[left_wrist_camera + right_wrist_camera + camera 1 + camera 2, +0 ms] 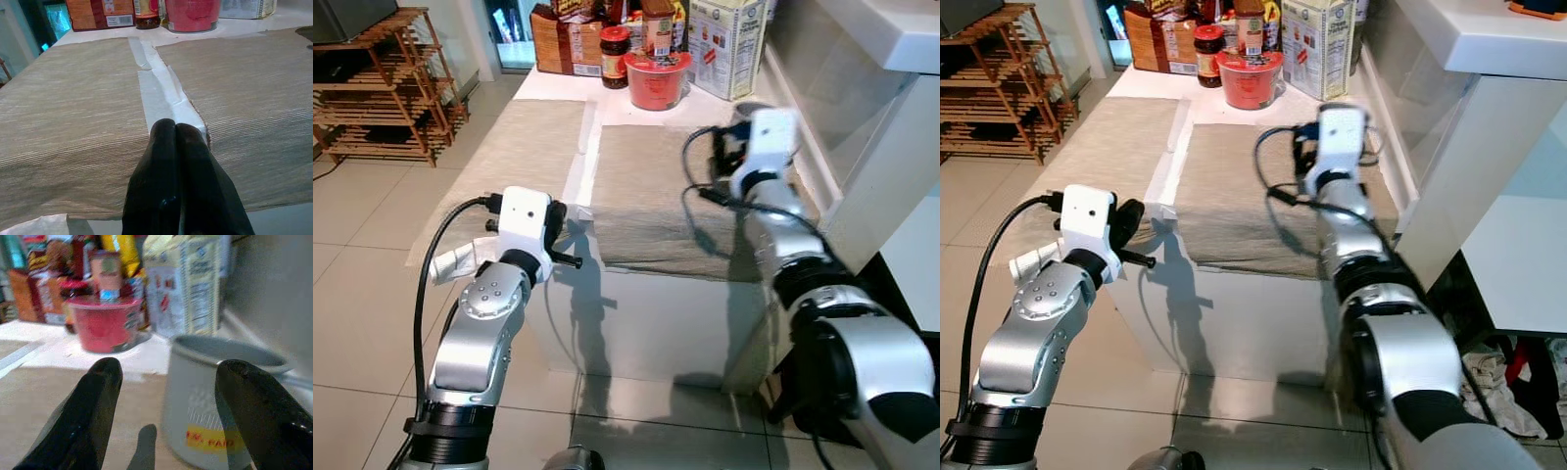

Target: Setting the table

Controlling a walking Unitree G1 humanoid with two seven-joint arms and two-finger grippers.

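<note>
Item: pale grey cylindrical mug (215, 401) with a yellow label band bearing red lettering, upright on the right-hand beige woven placemat (646, 186), far right of the white bench (636, 323), beside the wall.

Handling, as judged: rigid, smooth-sided, probably ceramic or enamel, so breakable and somewhat slippery; light if empty. Best taken across the body below the rim, one finger on each side.

Right gripper (168, 396): fingers spread wide, just before the mug and offset from it, not touching.

Left gripper (175, 134): fingers pressed together, empty, over the near edge of the bench at the gap between the left beige woven placemat (524, 147) and the right one.

View notes: right wrist view gives the mug's label and rim; in the head views the right arm largely covers it. Left wrist view shows the white strip between the mats.
</note>
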